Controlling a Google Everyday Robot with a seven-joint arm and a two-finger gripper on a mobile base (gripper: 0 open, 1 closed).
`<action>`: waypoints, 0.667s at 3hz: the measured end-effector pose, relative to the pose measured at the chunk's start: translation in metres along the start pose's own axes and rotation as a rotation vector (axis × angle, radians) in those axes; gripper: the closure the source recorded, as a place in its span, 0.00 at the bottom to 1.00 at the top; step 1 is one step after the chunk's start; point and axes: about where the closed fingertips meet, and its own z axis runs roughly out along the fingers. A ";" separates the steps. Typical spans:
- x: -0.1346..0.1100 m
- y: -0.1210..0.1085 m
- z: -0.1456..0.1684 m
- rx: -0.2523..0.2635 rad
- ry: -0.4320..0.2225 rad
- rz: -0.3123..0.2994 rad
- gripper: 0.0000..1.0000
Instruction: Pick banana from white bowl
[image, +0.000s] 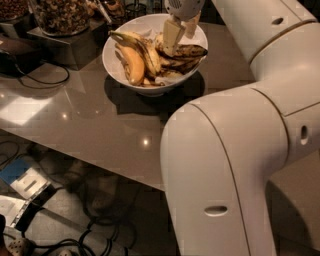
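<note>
The white bowl (114, 64) stands on the grey table near its far edge and holds several bananas. The long, dark-blotched banana (189, 51) lies across the bowl's right side. A plump orange-yellow banana (132, 66) lies at the left, with browner ones bunched in the middle (151, 56). My gripper (179, 41) reaches down into the bowl from above. It is open, with its pale fingers (171, 34) just above the left end of the blotched banana. I cannot tell whether they touch it.
My arm's large white elbow (225, 165) fills the right foreground and hides that part of the table (75, 115). Clear containers of snacks (60, 15) stand at the back left beside a dark cable (35, 80). Cables and papers lie on the floor below.
</note>
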 end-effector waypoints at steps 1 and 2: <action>-0.004 0.003 0.005 0.002 0.017 -0.015 0.47; -0.007 0.009 0.014 -0.001 0.043 -0.039 0.47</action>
